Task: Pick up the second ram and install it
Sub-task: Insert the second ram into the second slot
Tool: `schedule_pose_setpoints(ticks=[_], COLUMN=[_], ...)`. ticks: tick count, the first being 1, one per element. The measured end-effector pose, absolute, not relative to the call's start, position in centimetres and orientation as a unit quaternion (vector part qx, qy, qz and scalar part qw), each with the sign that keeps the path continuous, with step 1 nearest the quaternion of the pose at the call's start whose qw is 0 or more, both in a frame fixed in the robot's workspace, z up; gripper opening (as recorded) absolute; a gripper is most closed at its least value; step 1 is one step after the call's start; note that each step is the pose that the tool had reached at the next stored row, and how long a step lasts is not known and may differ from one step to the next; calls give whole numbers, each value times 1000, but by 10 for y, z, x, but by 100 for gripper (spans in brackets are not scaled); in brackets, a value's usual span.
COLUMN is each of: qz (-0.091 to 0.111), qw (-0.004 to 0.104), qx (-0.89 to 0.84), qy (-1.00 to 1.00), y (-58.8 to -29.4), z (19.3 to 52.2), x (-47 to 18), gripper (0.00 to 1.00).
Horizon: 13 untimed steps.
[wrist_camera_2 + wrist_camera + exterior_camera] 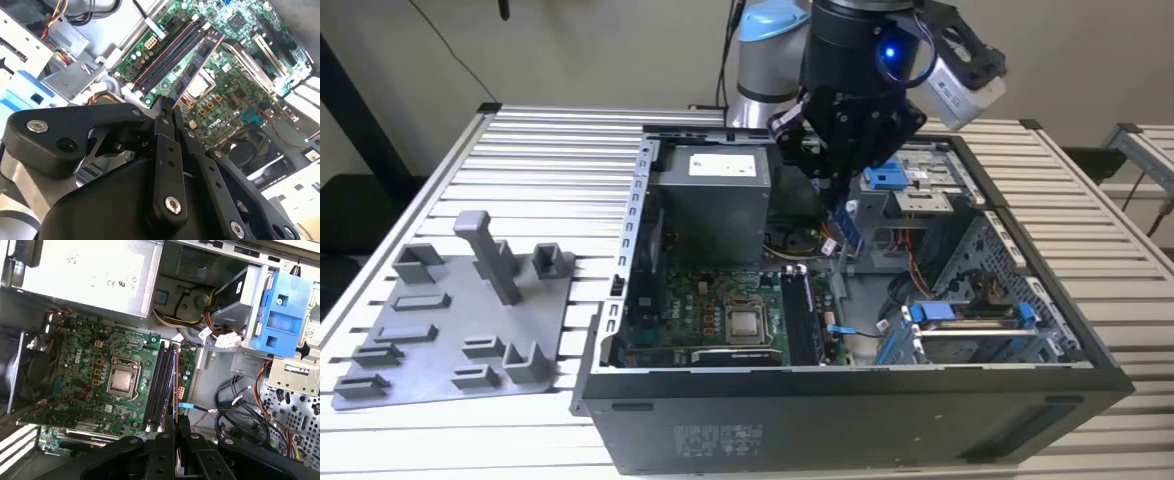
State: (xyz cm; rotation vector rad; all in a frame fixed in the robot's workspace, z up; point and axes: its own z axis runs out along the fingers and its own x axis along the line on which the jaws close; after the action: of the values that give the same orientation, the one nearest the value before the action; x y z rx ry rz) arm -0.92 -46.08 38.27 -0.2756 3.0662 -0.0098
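Note:
My gripper (835, 198) hangs over the open computer case (854, 405), shut on the second ram (845, 230), a thin bluish-green stick pointing down from the fingers. In the second wrist view the ram (197, 65) runs out from the gripper (167, 106) with its dark chips showing. In the first wrist view the ram (176, 382) appears edge-on beyond the gripper (176, 422), held in the air above and alongside the black memory slots (159, 385). The memory slots (803, 315) lie on the motherboard beside the CPU socket (747, 322), below the stick.
A grey power-supply box (714, 190) stands close to the gripper on the exterior view's left. Drive cages with bright-blue latches (887, 176) and loose cables (240, 400) are on its right. A grey fixture plate (454, 320) lies on the slatted table outside the case.

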Motion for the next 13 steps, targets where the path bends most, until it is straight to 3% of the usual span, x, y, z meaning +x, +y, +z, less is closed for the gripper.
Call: schedule_pose_setpoints(ticks=[13], qz=[-6], qw=[31], qx=[-10], qy=[999], y=[-461], z=[381], x=[-9], gripper=[14])
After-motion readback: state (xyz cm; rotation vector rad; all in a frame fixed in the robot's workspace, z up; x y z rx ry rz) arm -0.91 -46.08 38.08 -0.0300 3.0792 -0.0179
